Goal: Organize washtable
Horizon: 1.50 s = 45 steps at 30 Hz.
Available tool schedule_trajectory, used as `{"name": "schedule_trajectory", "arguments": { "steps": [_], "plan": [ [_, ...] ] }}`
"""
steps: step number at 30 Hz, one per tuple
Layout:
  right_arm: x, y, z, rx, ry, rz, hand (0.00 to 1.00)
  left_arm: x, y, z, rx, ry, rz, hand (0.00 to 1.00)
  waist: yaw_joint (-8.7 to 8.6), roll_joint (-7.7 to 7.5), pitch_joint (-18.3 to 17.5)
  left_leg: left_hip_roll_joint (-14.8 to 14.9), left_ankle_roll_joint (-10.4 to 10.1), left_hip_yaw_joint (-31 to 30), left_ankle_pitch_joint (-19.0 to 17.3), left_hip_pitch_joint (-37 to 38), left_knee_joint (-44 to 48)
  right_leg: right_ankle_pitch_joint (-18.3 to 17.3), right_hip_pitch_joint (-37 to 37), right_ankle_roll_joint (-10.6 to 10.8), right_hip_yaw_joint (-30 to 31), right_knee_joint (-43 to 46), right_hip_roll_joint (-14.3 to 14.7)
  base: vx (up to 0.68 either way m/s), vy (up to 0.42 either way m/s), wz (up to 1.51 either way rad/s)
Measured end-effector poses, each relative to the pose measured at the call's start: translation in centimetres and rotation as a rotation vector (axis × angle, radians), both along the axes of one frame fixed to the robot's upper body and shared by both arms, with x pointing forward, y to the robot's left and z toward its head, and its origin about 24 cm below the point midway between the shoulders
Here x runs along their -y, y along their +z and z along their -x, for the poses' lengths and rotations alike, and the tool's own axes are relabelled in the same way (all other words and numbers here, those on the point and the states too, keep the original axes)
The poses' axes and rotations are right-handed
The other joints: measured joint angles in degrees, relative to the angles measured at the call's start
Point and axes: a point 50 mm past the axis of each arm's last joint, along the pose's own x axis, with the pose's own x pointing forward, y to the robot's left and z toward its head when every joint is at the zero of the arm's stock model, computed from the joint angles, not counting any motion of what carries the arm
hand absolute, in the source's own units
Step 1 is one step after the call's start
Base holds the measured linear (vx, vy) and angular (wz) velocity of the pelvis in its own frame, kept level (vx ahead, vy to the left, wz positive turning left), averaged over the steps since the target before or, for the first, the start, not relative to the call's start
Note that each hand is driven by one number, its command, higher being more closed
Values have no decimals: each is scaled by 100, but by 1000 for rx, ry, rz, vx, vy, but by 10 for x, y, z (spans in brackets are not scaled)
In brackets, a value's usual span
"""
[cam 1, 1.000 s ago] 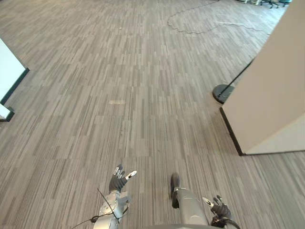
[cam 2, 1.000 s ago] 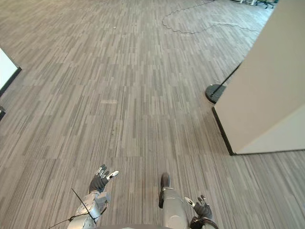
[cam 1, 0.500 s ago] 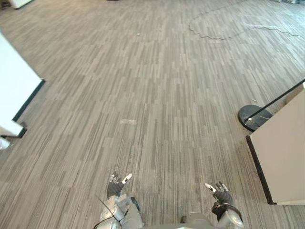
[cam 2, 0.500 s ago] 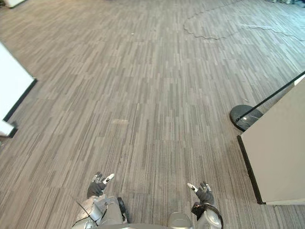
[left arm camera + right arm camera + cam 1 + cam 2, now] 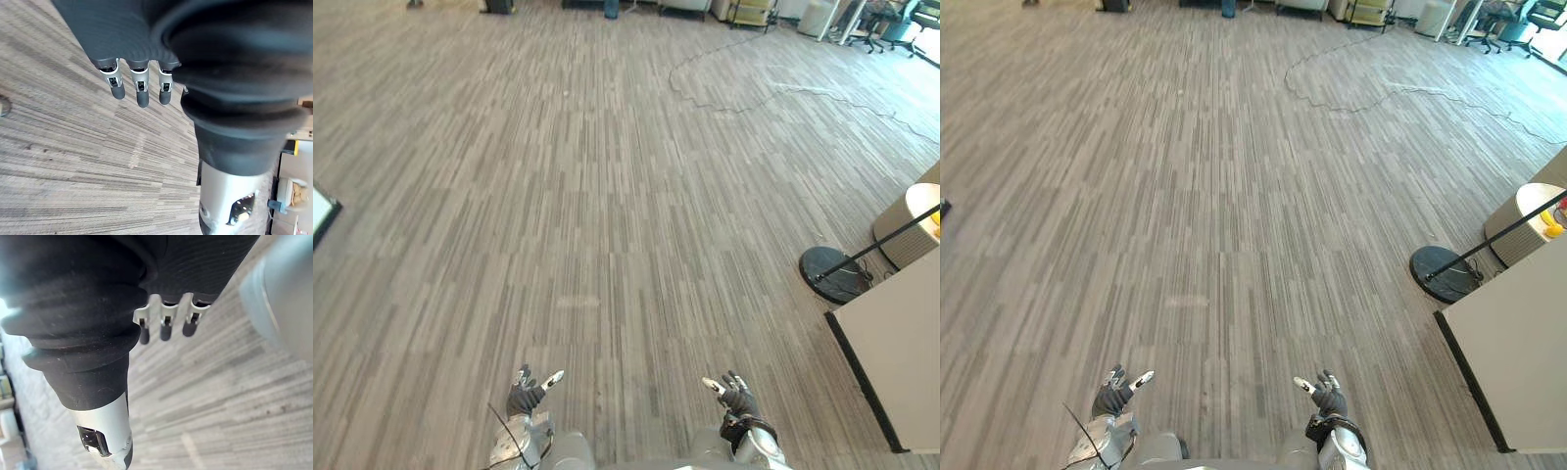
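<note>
Your view has shifted, pushing the white panel (image 5: 901, 367) to the right edge. Both the left hand (image 5: 527, 395) and right hand (image 5: 732, 395) hang over the floor (image 5: 607, 196), fingers relaxed and empty; which way the washtable lies you cannot tell.

An open office or lab hall: grey striped carpet tiles cover the wide floor (image 5: 607, 196), swivel chairs (image 5: 881, 15) stand far off at 1 o'clock, and a white partition panel (image 5: 901, 362) stands at 4 o'clock with a round black stand base (image 5: 830, 273) just beside it.

Left hand (image 5: 527, 394) and right hand (image 5: 734, 397) hang open, empty, above grey carpet (image 5: 607, 196).
</note>
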Motion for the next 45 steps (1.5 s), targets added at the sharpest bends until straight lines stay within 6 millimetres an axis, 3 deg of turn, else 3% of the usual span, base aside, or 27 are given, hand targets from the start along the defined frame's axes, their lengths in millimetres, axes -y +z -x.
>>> {"name": "schedule_trajectory", "arguments": {
  "steps": [1,2,3,6,10,11,14,16,17,18,19,20,22,25,28,30,31,33,34,36,37,38,39,40,42,44,45],
  "plan": [
    [0,-1,3,-6,-2,-1,0,0,1,0,4,-6,0,0,0,-119,-52,-114,-4,53,-3,25,6,383,54,-49,-15,-665,88,348,25,-39],
    [12,-1,5,-12,-1,33,0,8,-1,0,1,-4,28,0,47,-90,-74,-181,-90,137,-74,144,-18,640,173,-565,-29,-1125,228,299,41,-51],
    [17,0,6,-12,-1,49,0,17,-2,1,3,-23,55,0,41,84,-82,-61,-97,193,-78,112,-35,749,294,-541,41,-1429,385,341,50,-67],
    [31,2,3,-10,-5,85,0,37,-3,-1,12,-91,88,0,-82,340,-22,28,-117,416,-92,291,-388,907,338,-504,256,-1853,659,148,57,-53],
    [27,2,-1,-8,11,85,0,43,2,-13,42,-145,65,0,-160,203,145,44,-156,606,-114,567,-663,891,318,-457,314,-1817,712,15,57,-18],
    [27,2,-2,-7,21,91,0,46,3,-14,45,-162,68,0,-178,266,179,48,-194,682,-146,635,-766,745,261,-338,263,-1784,684,-71,77,-15],
    [20,1,-2,-9,56,87,0,50,3,-14,46,-201,65,0,-129,202,182,30,-288,929,-316,771,-849,391,82,-410,-189,-1156,387,-39,28,-34],
    [25,5,-2,7,78,112,0,53,5,-15,55,-203,69,0,-200,374,122,344,-630,1133,-634,689,-453,54,3,-445,-337,-811,524,133,-131,-24],
    [26,7,-4,15,84,120,0,54,5,-14,55,-204,72,0,-194,365,107,447,-665,1125,-652,632,-16,-55,77,-515,-333,-862,570,255,-139,-31],
    [28,7,-6,17,85,127,0,54,6,-16,61,-210,69,0,-173,409,156,849,-527,1109,-560,97,1494,-147,181,-643,-299,-914,709,371,-221,-39],
    [32,9,-7,23,84,141,0,57,7,-17,71,-210,77,0,-79,489,222,1174,-56,798,-21,-431,2876,-145,498,-723,-184,-1102,905,383,-207,-49],
    [35,9,-7,24,82,145,0,59,7,-17,73,-211,84,0,-47,439,292,1181,-110,458,-3,-706,3394,-131,651,-817,-126,-1165,948,344,-187,-55],
    [36,12,-13,40,77,147,0,66,5,-12,62,-216,105,0,45,461,316,789,-374,-204,-180,-1364,4382,-145,1253,-925,154,-1580,1114,346,-96,-65],
    [35,16,-21,66,88,147,0,67,10,-13,90,-220,107,0,182,404,327,535,-339,-13,-229,-1822,3896,-104,1752,-965,524,-2135,1324,399,-95,-69],
    [27,21,-31,103,116,136,0,70,19,-17,138,-250,114,0,221,223,411,231,-217,405,-128,-2272,1720,-59,2289,-864,856,-2734,1444,411,-30,-52],
    [26,21,-33,109,119,136,0,77,23,-21,162,-286,123,0,256,216,412,60,1,425,334,-2267,407,-106,2581,-779,986,-2945,1496,502,74,-48],
    [26,22,-33,110,121,137,0,81,25,-23,171,-318,126,0,271,225,399,-11,313,421,924,-2219,59,-184,2753,-649,1080,-2971,1493,490,124,-49],
    [19,21,-34,111,129,125,0,84,27,-23,179,-359,125,0,252,83,275,-100,770,460,1450,-2140,31,-326,2725,-416,1163,-2714,1330,524,154,-42],
    [17,21,-36,114,134,120,0,86,33,-30,211,-395,115,0,256,38,254,-114,954,553,1202,-2089,174,-344,2476,-381,1164,-2136,1232,525,158,-23],
    [11,18,-38,102,145,105,0,86,37,-33,237,-404,106,0,270,-70,255,-172,947,765,813,-1754,349,-290,1987,-263,976,-550,952,522,167,-22],
    [8,17,-36,100,145,91,0,86,37,-32,230,-414,98,0,224,-100,239,-297,914,725,553,-1408,334,210,1602,70,723,737,724,522,169,2],
    [7,16,-34,96,145,86,0,88,37,-33,233,-425,95,0,192,-75,236,-331,849,636,431,-1242,297,765,1342,91,691,1349,643,522,146,50],
    [5,13,-30,80,143,77,0,90,39,-36,241,-447,89,0,110,-54,240,-405,872,460,320,-971,214,805,931,57,738,2259,472,501,85,72],
    [5,12,-27,72,142,75,0,88,40,-39,248,-453,75,0,97,-36,242,-461,866,333,296,-663,28,378,523,-53,746,2657,340,598,48,77],
    [7,11,-24,66,136,76,0,87,41,-41,250,-456,59,0,76,58,229,-461,857,115,302,-373,-235,-41,165,-87,642,2336,186,463,-28,72],
    [9,7,-16,44,130,80,0,86,40,-45,250,-459,50,0,-31,157,231,-375,838,-310,313,-188,-300,-334,17,91,987,636,328,402,-132,109],
    [11,6,-12,33,124,80,0,85,35,-43,226,-461,46,0,-133,125,202,-396,710,-527,326,-132,-295,-213,92,277,1731,-647,506,461,-225,143]
  ]
}}
